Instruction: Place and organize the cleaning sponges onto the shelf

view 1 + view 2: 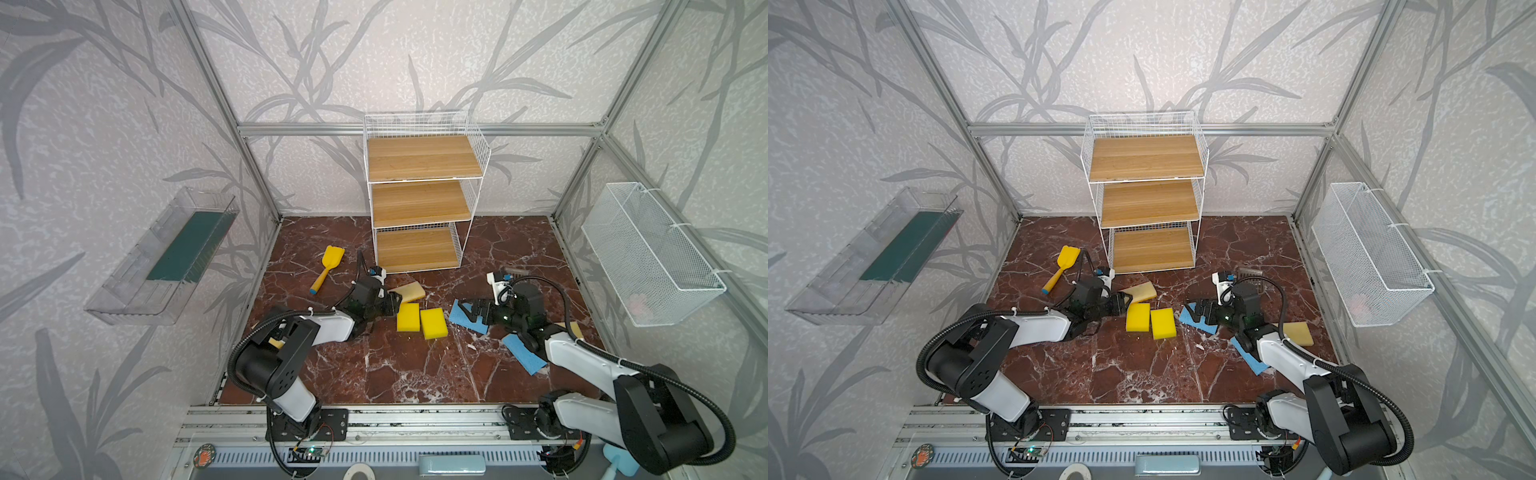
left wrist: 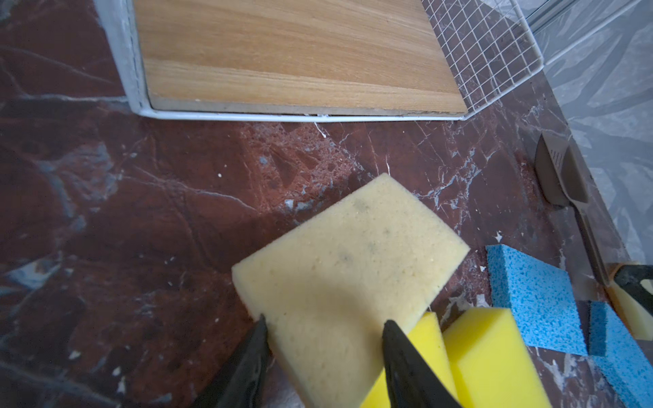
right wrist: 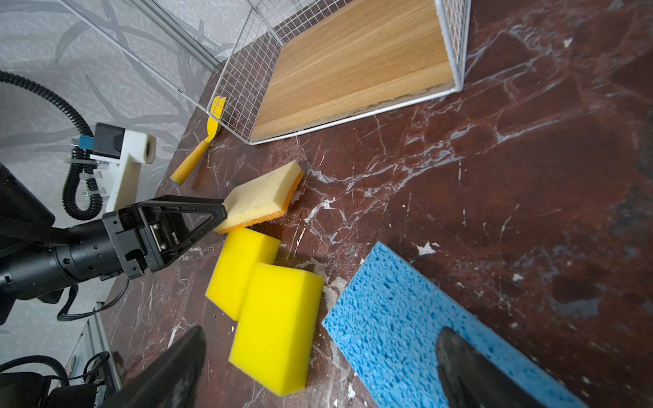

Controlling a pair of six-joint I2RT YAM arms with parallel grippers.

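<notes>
Sponges [image 1: 408,316] lie scattered on the surface [image 1: 395,374] before the shelf [image 1: 419,203], none shelved. Left jaws pinch the beige sponge [image 2: 353,254] across its near end; right jaws gape above a blue sponge [image 3: 399,311]. Light, soft foam probably squashes: squeeze gently, near the middle.

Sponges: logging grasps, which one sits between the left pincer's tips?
The beige-topped, orange-backed sponge; the yellow pair and blue ones lie outside the left pincer.

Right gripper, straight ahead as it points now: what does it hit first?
Probably the light-blue sponge lying under its open jaws; if it clears that, the nearer yellow sponge. Depth unclear.
</notes>
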